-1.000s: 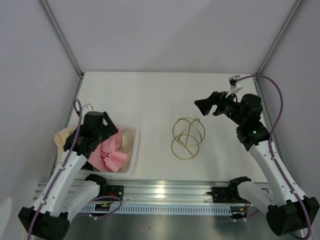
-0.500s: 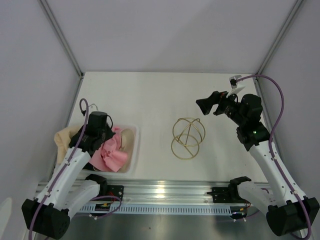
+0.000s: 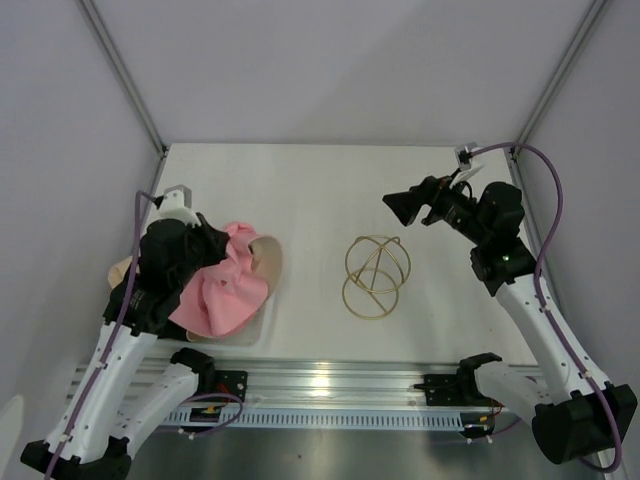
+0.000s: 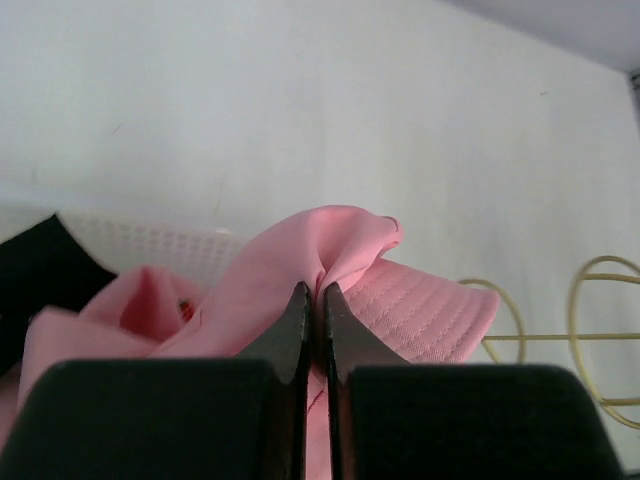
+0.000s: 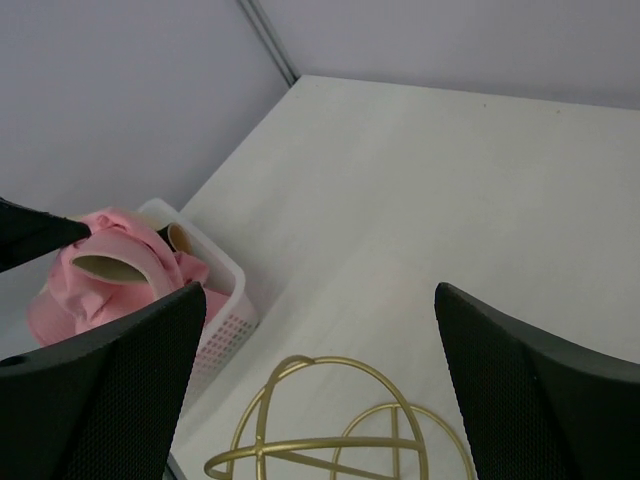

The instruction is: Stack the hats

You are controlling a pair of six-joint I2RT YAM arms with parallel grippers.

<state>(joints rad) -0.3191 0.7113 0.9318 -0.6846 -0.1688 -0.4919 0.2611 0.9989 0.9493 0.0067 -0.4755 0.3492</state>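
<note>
Plainly the stacking is at an early stage: no hat lies flat on the open surface (image 3: 320,190), and no pile is visible anywhere. The left gripper (image 4: 312,295) is clamped together on a raised fold of the pink hat (image 4: 410,305), holding it above the white mesh basket (image 5: 228,300). More pink cloth and a black hat (image 4: 40,265) sit bunched below and to the left of its fingertips, and a beige hat (image 3: 122,272) shows beside that arm. By my reading, every hat has yet to be laid out and placed one on another.

The held hat hangs crumpled from the pinch, so it has no clean facing. From above, its long axis runs from far to near under the gripper, slanting slightly toward the left arm's base. Its stitched panel spreads to the right of the fingertips, and a tan opening appears to face the right arm.

The right gripper (image 3: 400,207) has its fingers wide apart and holds nothing, well apart from the hats, with a gold wire ornament (image 3: 375,275) below it.
</note>
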